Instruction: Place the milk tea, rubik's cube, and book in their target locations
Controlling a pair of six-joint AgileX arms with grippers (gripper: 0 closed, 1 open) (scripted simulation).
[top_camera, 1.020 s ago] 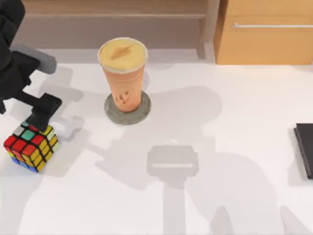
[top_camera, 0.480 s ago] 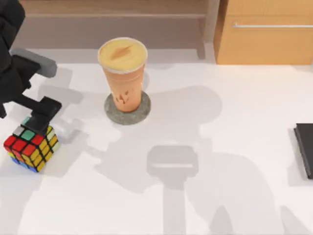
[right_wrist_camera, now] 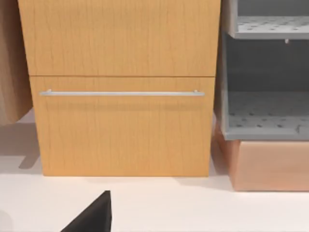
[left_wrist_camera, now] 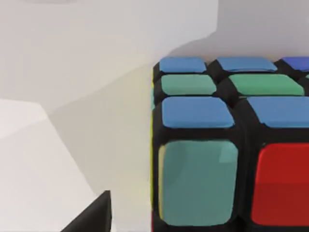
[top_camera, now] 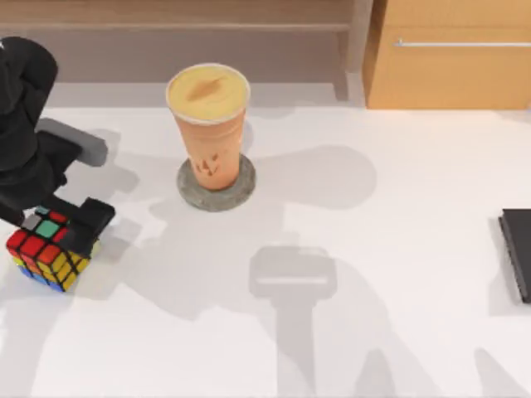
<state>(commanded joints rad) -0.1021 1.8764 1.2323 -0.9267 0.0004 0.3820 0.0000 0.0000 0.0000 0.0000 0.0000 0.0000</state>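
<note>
White bench (top_camera: 398, 332), crossed by soft grey shadows. Along the far edge in the top view, a pale wooden shelf unit (top_camera: 199, 25) at the left and middle. At the far right, a wooden cabinet (top_camera: 452, 66) in light orange-brown, fitted with a slim metal handle (top_camera: 460, 43) running horizontally. In the right wrist view, the same cabinet (right_wrist_camera: 120, 87) upright on the bench, split into an upper panel and a lower panel with the handle (right_wrist_camera: 120, 93) just below the seam. Just beside it, a grey rack (right_wrist_camera: 265, 72) with perforated shelves, set on a pinkish-tan block (right_wrist_camera: 270, 164).
</note>
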